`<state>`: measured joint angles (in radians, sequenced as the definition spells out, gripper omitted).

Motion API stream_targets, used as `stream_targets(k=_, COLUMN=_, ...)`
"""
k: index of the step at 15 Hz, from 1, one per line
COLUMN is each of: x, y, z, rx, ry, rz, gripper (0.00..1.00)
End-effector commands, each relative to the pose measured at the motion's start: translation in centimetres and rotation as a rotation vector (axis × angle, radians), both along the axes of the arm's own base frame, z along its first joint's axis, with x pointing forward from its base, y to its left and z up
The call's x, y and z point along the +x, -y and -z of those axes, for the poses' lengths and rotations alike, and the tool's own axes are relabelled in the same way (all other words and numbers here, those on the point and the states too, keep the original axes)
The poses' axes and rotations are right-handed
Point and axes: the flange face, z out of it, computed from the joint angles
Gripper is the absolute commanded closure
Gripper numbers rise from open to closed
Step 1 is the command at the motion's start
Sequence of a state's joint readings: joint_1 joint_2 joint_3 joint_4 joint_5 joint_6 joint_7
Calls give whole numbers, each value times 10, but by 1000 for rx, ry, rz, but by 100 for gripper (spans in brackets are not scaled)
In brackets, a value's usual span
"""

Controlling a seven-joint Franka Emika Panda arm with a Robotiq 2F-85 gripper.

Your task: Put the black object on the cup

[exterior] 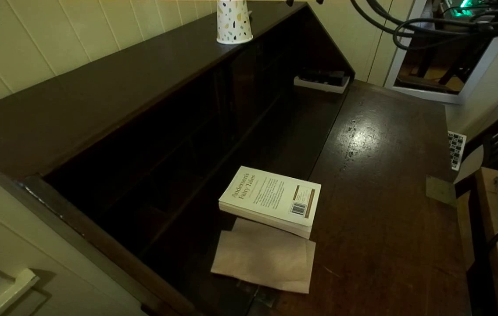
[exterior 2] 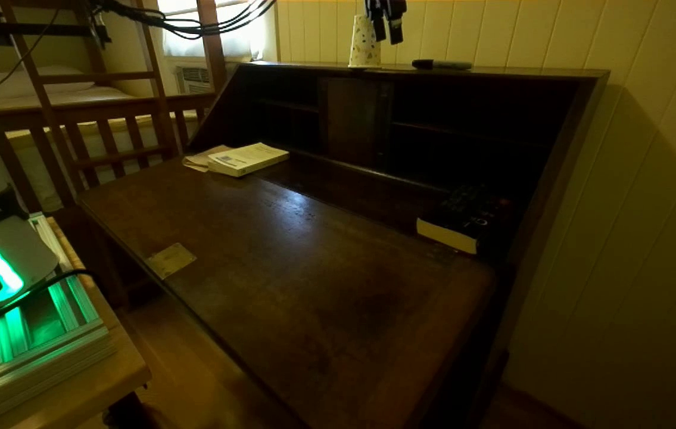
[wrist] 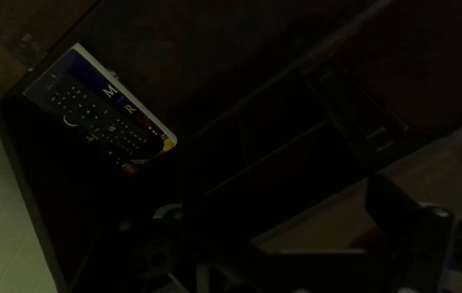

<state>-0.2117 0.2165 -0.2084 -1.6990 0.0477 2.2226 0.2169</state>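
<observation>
Clearly, we have our gripper (exterior 2: 388, 37) wide near the cup (exterior 2: 364, 47); the black remote (wrist: 99, 119) lies below, toward wrist-view left, long axis slanting.

A white-covered copy of Andersen's Fairy Tales (exterior: 270, 197) lies flat beside brown paper (exterior: 266, 259) on a dark wooden worktop (exterior: 389, 228), while a wooden ladder (exterior 2: 96, 77) and bright window (exterior 2: 218, 47) appear beyond in an exterior view.
</observation>
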Motion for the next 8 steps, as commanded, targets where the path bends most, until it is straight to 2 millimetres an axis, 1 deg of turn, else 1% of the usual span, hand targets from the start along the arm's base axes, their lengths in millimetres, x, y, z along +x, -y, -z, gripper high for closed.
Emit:
stream_targets(k=1, x=28, y=20, z=-4, rx=48, ry=33, rz=10, gripper=0)
stream_targets(k=5, x=48, y=34, z=-8, rx=59, ry=60, rz=7, gripper=0)
stream_targets(k=8, x=62, y=40, z=-9, rx=61, ry=52, rz=3, gripper=0)
